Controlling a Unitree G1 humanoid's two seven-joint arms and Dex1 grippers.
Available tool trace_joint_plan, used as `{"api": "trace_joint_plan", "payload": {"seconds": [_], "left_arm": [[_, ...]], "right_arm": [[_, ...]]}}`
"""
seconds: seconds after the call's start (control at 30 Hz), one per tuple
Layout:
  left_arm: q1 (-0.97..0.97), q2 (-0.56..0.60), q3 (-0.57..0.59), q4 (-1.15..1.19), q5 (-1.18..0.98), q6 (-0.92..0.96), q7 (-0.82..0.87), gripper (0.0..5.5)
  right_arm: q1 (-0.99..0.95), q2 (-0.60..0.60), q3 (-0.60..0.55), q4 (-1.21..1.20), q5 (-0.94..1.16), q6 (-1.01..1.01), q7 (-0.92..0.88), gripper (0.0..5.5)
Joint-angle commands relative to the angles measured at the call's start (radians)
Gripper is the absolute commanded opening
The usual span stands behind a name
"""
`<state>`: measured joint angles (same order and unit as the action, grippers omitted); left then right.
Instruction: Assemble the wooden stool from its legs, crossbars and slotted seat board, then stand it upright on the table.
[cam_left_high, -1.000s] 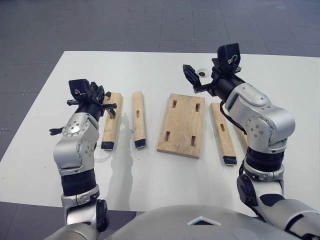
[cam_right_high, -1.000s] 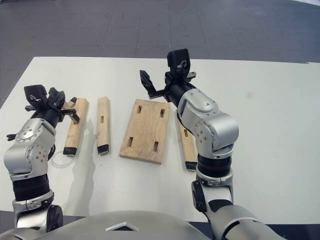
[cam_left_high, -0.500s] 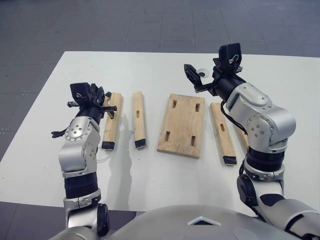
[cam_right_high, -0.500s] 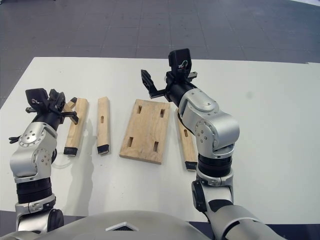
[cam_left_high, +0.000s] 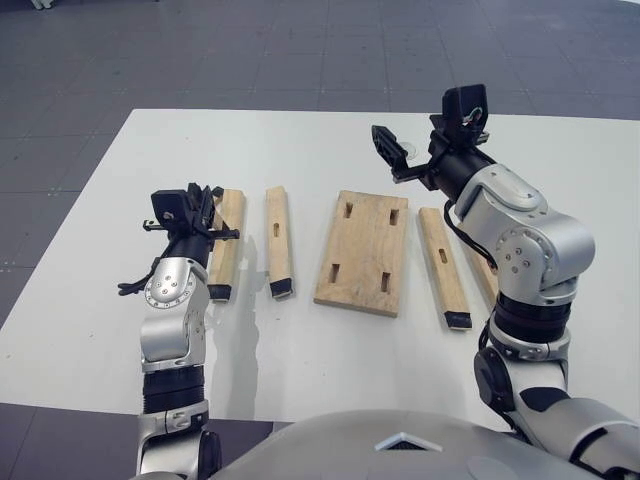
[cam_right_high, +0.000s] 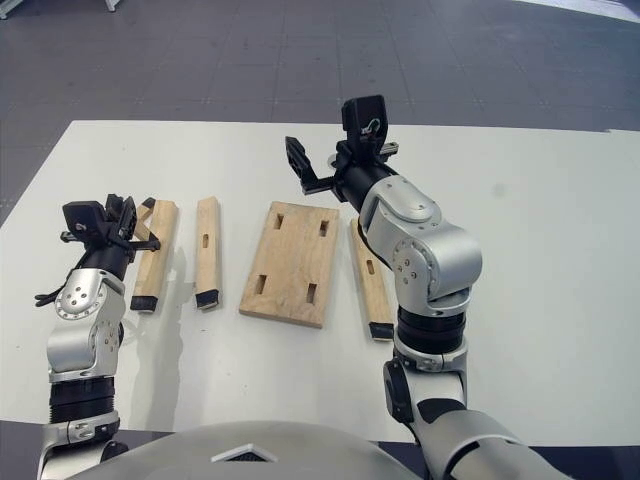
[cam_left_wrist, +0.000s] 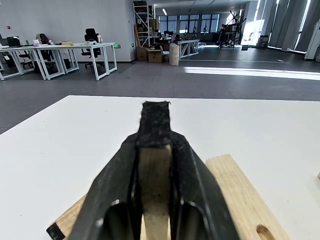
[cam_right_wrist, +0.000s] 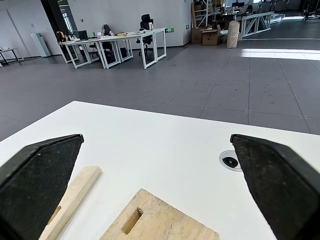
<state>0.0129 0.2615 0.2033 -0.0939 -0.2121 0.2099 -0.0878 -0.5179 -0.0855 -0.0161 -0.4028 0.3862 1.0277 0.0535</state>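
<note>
The slotted seat board lies flat mid-table. Two wooden legs lie to its left. A third leg lies to its right, and a fourth is partly hidden behind my right arm. My left gripper hovers beside the leftmost leg's far end. Its fingers are pressed on a narrow wooden piece with a black tip. My right gripper hangs wide open and holds nothing, above the table just beyond the board's far edge.
The white table has bare room in front of the parts and along its far side. A round cable hole sits in the tabletop beyond the board. Grey floor surrounds the table, with desks far behind.
My left arm has drawn back and sunk slightly toward the near side, still beside the leftmost leg. The right gripper has barely moved. The wooden parts lie as before.
</note>
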Motion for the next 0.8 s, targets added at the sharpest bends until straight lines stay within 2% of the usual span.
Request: {"api": "trace_joint_plan", "payload": {"seconds": [0.03, 0.53, 0.8], "left_arm": [[0.16, -0.041, -0.052, 0.23, 0.037, 0.115, -0.013, 0.45], [-0.002, -0.136, -0.096, -0.076, -0.007, 0.267, 0.082, 0.45], [0.018, -0.127, -0.097, -0.048, 0.058, 0.238, 0.094, 0.45]], "right_arm": [[-0.027, -0.008, -0.001, 0.005, -0.002, 0.011, 0.009, 5.5], [-0.03, -0.008, 0.007, 0.02, -0.012, -0.002, 0.015, 5.5], [-0.04, -0.011, 0.009, 0.027, -0.019, -0.003, 0.024, 5.5]]}}
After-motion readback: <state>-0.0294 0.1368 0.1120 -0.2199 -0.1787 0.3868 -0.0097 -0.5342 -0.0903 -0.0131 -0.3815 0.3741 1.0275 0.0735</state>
